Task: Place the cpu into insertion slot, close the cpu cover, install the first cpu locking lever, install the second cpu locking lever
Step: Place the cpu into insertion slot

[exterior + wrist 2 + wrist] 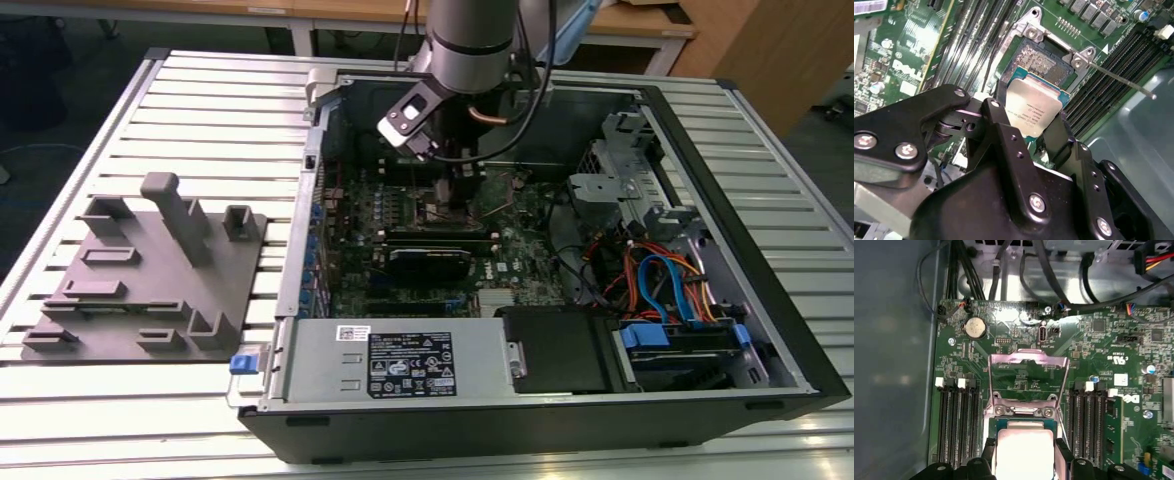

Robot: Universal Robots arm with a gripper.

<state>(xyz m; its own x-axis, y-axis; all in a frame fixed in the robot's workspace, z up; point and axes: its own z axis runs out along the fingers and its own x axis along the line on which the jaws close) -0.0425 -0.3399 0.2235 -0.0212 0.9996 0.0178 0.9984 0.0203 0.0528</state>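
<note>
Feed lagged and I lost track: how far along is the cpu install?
Done: the pickup. In hand: the gripper grips the cpu over the insertion slot, whose contacts partly show. Left: seating it; the cpu cover stands raised, and a locking lever juts free.

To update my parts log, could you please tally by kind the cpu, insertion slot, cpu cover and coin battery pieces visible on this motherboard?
cpu: 1
insertion slot: 1
cpu cover: 1
coin battery: 1
Total: 4
</note>
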